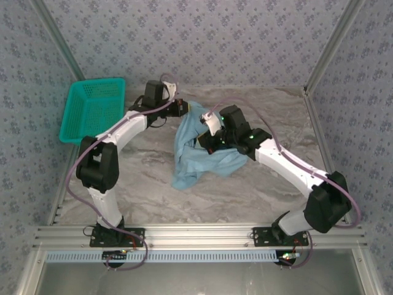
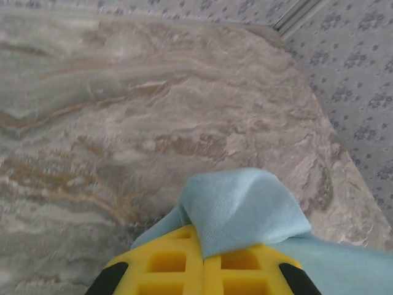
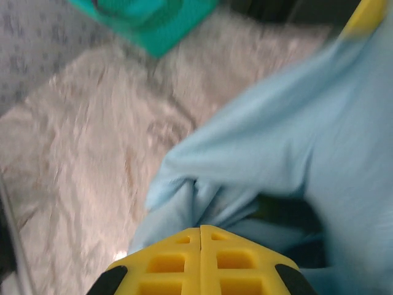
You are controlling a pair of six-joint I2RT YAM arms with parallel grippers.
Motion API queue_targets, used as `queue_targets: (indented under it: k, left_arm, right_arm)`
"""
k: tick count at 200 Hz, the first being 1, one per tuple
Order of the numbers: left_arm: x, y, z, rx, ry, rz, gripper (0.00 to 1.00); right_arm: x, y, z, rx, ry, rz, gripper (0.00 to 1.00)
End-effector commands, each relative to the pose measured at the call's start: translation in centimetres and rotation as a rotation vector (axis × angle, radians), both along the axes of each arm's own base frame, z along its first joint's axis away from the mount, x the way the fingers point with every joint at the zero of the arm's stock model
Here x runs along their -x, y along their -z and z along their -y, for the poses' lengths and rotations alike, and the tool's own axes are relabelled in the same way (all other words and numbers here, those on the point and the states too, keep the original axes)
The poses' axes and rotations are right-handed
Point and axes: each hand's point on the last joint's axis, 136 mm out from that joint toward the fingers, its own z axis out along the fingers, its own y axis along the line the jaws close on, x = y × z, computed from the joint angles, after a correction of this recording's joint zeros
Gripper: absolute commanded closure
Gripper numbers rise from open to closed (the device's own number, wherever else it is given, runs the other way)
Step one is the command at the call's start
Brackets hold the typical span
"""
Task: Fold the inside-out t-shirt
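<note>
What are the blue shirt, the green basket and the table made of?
The t-shirt looks like soft, matte cloth, maybe cotton: it wrinkles and shows a fine weave up close. The basket looks like stiff teal plastic mesh. The table looks like marble with brown veins, but may be a printed surface.

No legible text, label, brand or number anywhere.

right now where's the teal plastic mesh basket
Top view: the teal plastic mesh basket sits in the table's far left corner, beside the left arm, apart from the light blue t-shirt.
</note>
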Motion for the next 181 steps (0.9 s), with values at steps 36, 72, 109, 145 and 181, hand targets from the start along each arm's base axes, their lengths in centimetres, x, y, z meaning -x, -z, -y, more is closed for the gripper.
queue_targets:
  k: [36, 72, 109, 145, 181]
  left_arm:
    - [2.5, -2.2, -1.5, 0.116, 0.021, 0.088, 1.0]
    - [2.6, -2.4, -3.7, 0.066, -0.104, 0.106, 1.0]
    - [1.0, -1.5, -7.2, -0.109, -0.28, 0.105, 1.0]
    - [1.0, -1.0, -10.5, -0.191, -0.428, 0.098, 0.9]
    - [4.3, -3.1, -11.5, -0.108, -0.458, 0.124, 0.45]
  right_arm:
    - [-5.2, -8.3, 1.8, -0.167, 0.28, 0.255, 1.0]
    - [-6.6, -10.0, 0.2, -0.293, 0.27, 0.253, 1.0]
    - [-7.7, -13.3, -1.7, -0.466, 0.197, 0.258, 1.0]
    - [-7.6, -19.1, -2.3, -0.7, 0.1, 0.314, 1.0]
    - [-9.5, -17.9, -2.2, -0.61, 0.282, 0.317, 1.0]
